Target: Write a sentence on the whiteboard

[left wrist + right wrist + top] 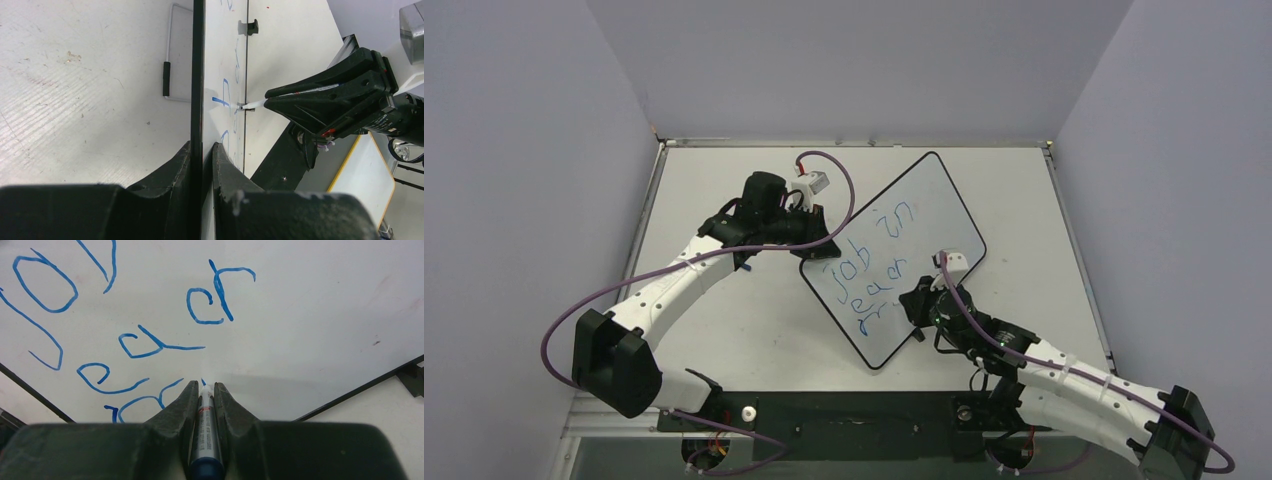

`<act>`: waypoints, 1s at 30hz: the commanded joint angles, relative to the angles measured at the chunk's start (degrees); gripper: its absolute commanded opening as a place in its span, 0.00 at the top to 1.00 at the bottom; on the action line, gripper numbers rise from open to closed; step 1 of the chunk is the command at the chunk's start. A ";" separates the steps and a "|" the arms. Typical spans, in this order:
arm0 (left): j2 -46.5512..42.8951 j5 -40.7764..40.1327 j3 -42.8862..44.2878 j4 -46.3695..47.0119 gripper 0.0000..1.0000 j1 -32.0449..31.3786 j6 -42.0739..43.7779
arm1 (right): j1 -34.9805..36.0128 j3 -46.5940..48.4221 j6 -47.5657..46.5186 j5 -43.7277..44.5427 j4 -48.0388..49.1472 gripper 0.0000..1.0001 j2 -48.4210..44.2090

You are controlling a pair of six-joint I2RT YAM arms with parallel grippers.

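The whiteboard lies slanted at the table's middle, with blue lettering in three lines reading roughly "job in / eaer / rr". My left gripper is shut on the board's left edge; in the left wrist view its jaws pinch the black border. My right gripper is shut on a blue marker, tip touching the whiteboard beside the bottom line of lettering. The left wrist view shows the right gripper and the marker tip on the board.
Grey walls close in the table at the left, back and right. A wire stand and a black foot show at the board. A black strip runs along the near edge between the arm bases.
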 commanded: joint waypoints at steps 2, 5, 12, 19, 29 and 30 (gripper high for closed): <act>-0.17 -7.03 -0.83 -3.10 1.00 -0.52 5.18 | 0.00 -1.88 1.26 -2.40 -0.52 1.00 -1.16; 0.00 -7.03 -0.72 -3.13 1.00 -0.52 5.19 | 0.10 -2.16 1.39 -3.25 -0.07 1.00 -1.62; 0.04 -7.03 -0.74 -3.17 1.00 -0.52 5.19 | 0.06 0.81 -0.19 -2.71 0.69 1.00 -0.05; -0.38 -7.12 -0.80 -3.45 1.00 -0.52 5.19 | 0.03 4.57 -1.84 -0.75 -3.02 1.00 -0.74; -0.11 -7.03 -0.64 -3.33 1.00 -0.52 5.28 | -2.82 3.33 -2.63 4.61 -6.46 1.00 -6.67; -0.15 -7.03 -0.58 -3.29 1.00 -0.52 5.28 | -2.95 3.09 -2.58 4.70 -5.89 1.00 -6.26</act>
